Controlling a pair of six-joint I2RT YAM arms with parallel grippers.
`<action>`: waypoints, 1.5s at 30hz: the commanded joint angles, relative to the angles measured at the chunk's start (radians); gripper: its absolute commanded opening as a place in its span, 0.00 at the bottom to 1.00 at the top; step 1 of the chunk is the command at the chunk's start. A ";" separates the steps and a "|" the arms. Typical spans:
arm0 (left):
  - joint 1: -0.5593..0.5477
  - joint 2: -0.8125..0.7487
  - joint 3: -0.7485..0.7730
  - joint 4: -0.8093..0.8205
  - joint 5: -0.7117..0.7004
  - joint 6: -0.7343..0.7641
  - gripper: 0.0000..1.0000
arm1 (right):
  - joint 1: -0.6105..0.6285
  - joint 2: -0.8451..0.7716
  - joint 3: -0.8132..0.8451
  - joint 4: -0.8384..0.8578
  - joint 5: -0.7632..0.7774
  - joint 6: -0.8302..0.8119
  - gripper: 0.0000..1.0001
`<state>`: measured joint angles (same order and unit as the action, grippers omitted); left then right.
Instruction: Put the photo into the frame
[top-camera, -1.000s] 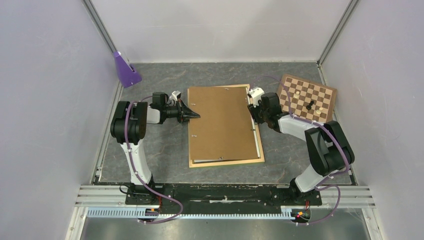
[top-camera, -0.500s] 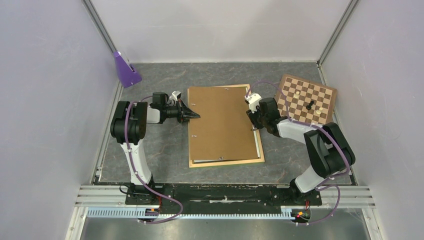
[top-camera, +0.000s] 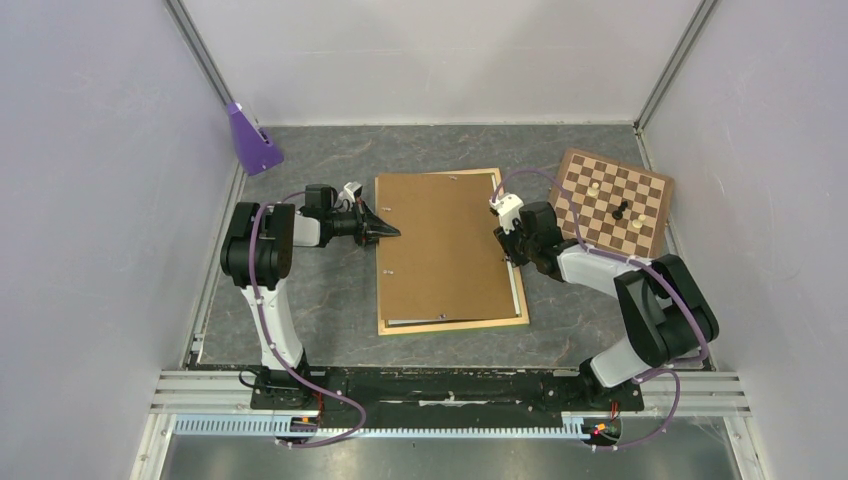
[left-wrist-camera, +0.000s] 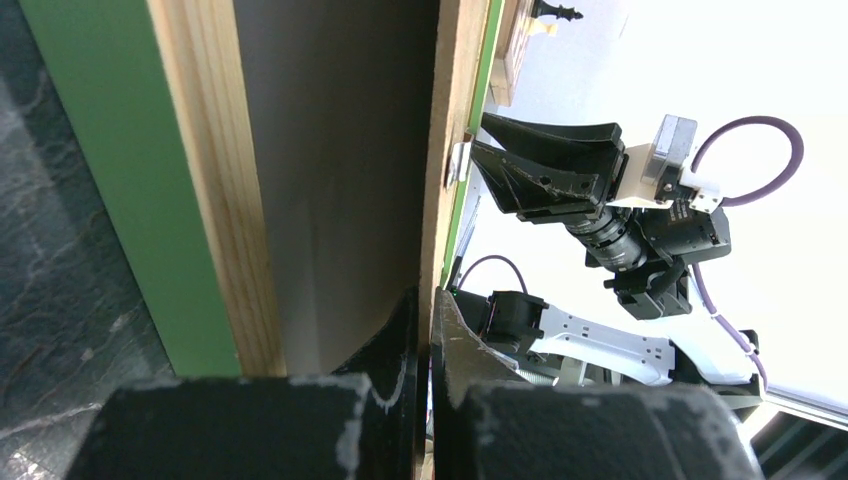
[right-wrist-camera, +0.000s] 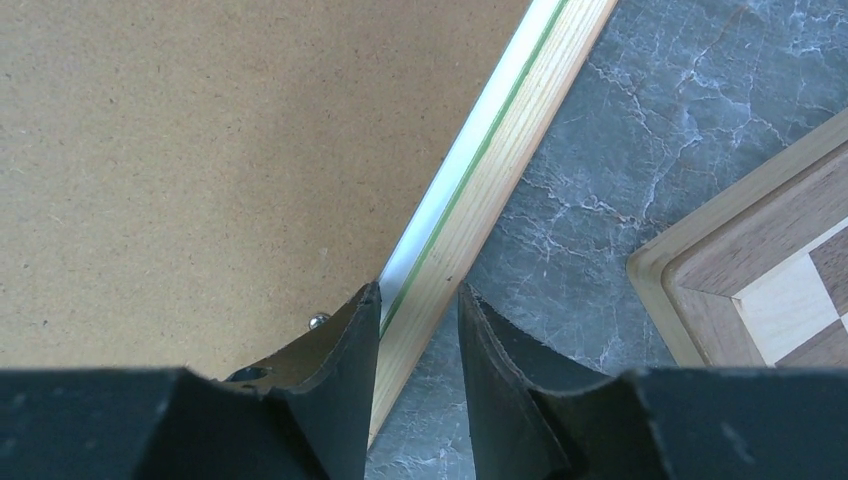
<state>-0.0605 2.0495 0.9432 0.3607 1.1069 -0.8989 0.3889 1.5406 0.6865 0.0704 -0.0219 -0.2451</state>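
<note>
On marbled table (top-camera: 330, 300), left pincer (left-wrist-camera: 430, 300) pinching thin hardboard panel (top-camera: 445, 250), right pincer (right-wrist-camera: 418, 292) spread over pale-wood frame (right-wrist-camera: 500, 170).

No writing, label, brand name, number or sign can be read in any view. The brown panel (top-camera: 445, 250), the frame (right-wrist-camera: 485, 190) rail and the chessboard (top-camera: 615, 200) carry no legible marks.

The brown board (top-camera: 445, 250), lying on the frame (top-camera: 455, 325), covers the middle of the counter (top-camera: 330, 310). The chessboard (top-camera: 615, 200) fills the far right corner, a purple block (top-camera: 252, 140) the far left corner. Bare counter lies along the near and far edges.
</note>
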 joint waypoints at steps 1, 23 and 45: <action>0.005 -0.017 0.004 -0.062 -0.192 0.021 0.02 | 0.003 -0.015 -0.024 -0.097 -0.029 -0.010 0.37; 0.012 -0.039 0.141 -0.405 -0.246 0.282 0.02 | 0.011 -0.009 -0.005 -0.155 -0.146 -0.066 0.32; 0.011 -0.013 0.137 -0.396 -0.249 0.265 0.02 | 0.064 0.033 -0.001 -0.153 -0.217 -0.058 0.30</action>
<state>-0.0566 2.0155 1.0882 -0.0128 1.0599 -0.6617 0.3904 1.5337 0.6971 0.0223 -0.0944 -0.2901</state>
